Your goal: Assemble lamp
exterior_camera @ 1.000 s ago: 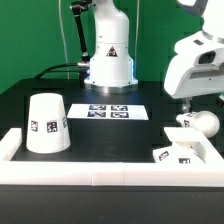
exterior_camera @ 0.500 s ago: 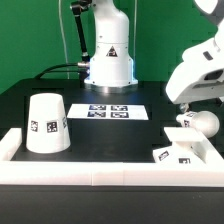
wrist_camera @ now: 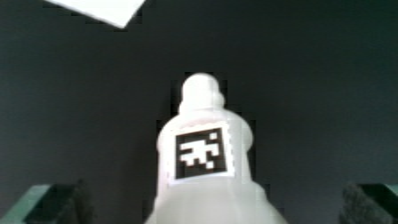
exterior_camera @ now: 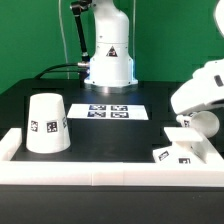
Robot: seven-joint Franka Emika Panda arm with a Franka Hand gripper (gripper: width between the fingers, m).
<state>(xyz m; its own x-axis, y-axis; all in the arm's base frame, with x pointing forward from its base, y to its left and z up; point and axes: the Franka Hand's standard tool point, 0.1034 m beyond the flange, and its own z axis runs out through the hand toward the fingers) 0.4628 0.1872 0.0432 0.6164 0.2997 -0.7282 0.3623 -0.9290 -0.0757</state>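
The white bulb (exterior_camera: 205, 123) lies on the black table at the exterior view's right, partly covered by my hand. In the wrist view the bulb (wrist_camera: 205, 150) fills the middle, its tag facing the camera and its neck pointing away. My gripper (exterior_camera: 188, 117) is low over it. The gripper (wrist_camera: 210, 206) is open, with one dark finger (wrist_camera: 50, 203) on each side of the bulb's round body and a gap to each. The flat square base (exterior_camera: 180, 153) lies just in front of the bulb. The tapered shade (exterior_camera: 47, 123) stands mouth down at the exterior view's left.
The marker board (exterior_camera: 110, 111) lies at the table's middle, in front of the arm's pedestal (exterior_camera: 109, 60). A white rail (exterior_camera: 100, 170) frames the front edge and corners of the table. A white corner (wrist_camera: 98, 10) shows past the bulb's neck in the wrist view.
My hand has turned just over the bulb, and now covers part of it. The bulb, base and shade have not moved.
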